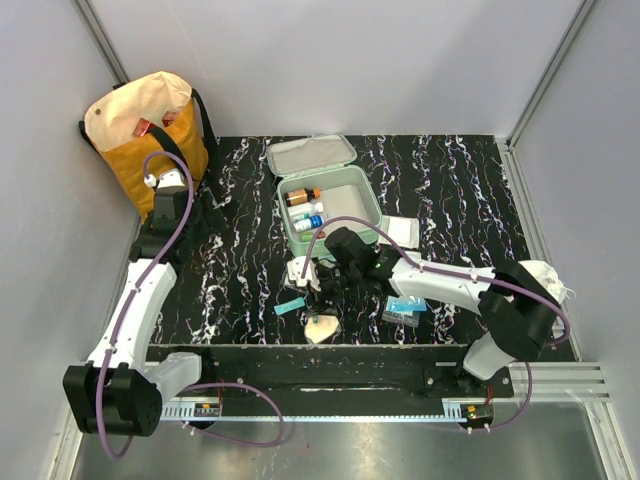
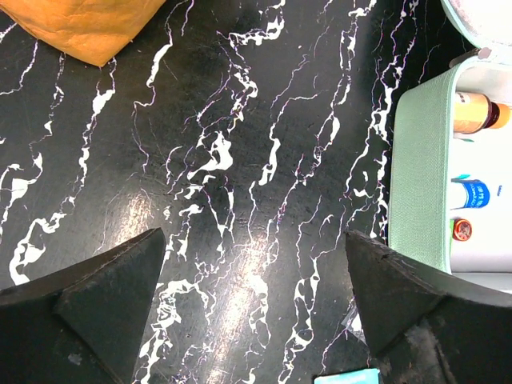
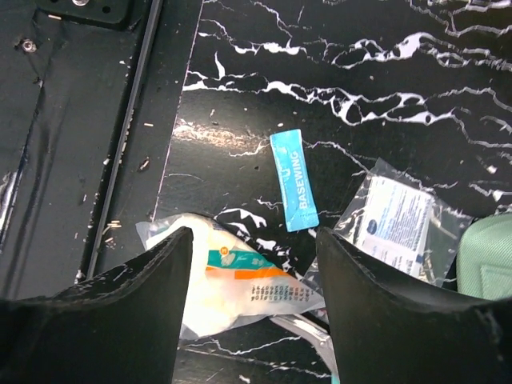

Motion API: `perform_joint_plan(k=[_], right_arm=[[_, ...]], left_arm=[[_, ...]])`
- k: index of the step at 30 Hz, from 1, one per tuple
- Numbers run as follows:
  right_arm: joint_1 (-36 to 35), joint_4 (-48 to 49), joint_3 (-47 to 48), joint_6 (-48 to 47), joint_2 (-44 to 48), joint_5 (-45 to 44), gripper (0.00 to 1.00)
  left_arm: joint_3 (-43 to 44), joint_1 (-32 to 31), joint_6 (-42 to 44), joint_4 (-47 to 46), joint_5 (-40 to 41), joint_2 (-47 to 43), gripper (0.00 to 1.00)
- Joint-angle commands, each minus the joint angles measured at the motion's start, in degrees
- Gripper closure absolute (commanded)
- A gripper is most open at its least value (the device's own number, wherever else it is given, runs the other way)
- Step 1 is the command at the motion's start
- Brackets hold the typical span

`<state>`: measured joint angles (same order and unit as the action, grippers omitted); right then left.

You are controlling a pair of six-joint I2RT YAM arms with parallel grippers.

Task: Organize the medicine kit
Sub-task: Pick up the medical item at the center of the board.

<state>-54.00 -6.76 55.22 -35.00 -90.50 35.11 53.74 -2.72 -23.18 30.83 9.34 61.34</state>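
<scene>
A slouchy yellow-and-cream tote bag [image 1: 150, 135] sits far left. The left gripper [image 2: 254, 240] hangs with fingers spread over the glossy black veined table [image 1: 240, 270]. At centre, the rounded mint-green medicine kit [image 1: 312, 156] lies open. The right gripper [image 3: 254, 240], fingers apart, stretches low over a crinkly packet [image 3: 236, 276] and a flat blue sachet [image 3: 294, 180].

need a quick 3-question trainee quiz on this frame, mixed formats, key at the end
1. True or false: the medicine kit is zipped shut.
2. In the right wrist view, what lies on the table between the fingers of the right gripper? A) cream packet B) amber bottle C) tote bag
3. Fill in: the word printed on the blue sachet is ____.

Key: 1 false, the lid is open; 2 A; 3 BASEWING.
</scene>
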Motion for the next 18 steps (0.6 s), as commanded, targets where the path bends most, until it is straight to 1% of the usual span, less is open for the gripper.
perform_joint_plan(k=[1, 8, 14, 18], right_arm=[[-0.1, 4.5, -0.5, -6.0, 0.0, 4.1, 0.32], [-0.2, 4.6, 0.7, -7.9, -4.0, 2.2, 0.36], [-0.2, 4.0, 1.8, -8.7, -6.6, 3.3, 0.37], [-0.2, 2.7, 2.2, -11.0, -7.5, 3.5, 0.38]], left_arm=[[-0.7, 0.4, -0.6, -0.8, 3.0, -2.7, 0.01], [-0.6, 0.8, -0.9, -0.7, 2.6, -2.6, 0.01], [-0.2, 0.9, -0.6, -0.8, 1.8, -2.2, 0.01], [-0.4, 1.0, -0.5, -0.7, 1.3, -2.3, 0.01]])
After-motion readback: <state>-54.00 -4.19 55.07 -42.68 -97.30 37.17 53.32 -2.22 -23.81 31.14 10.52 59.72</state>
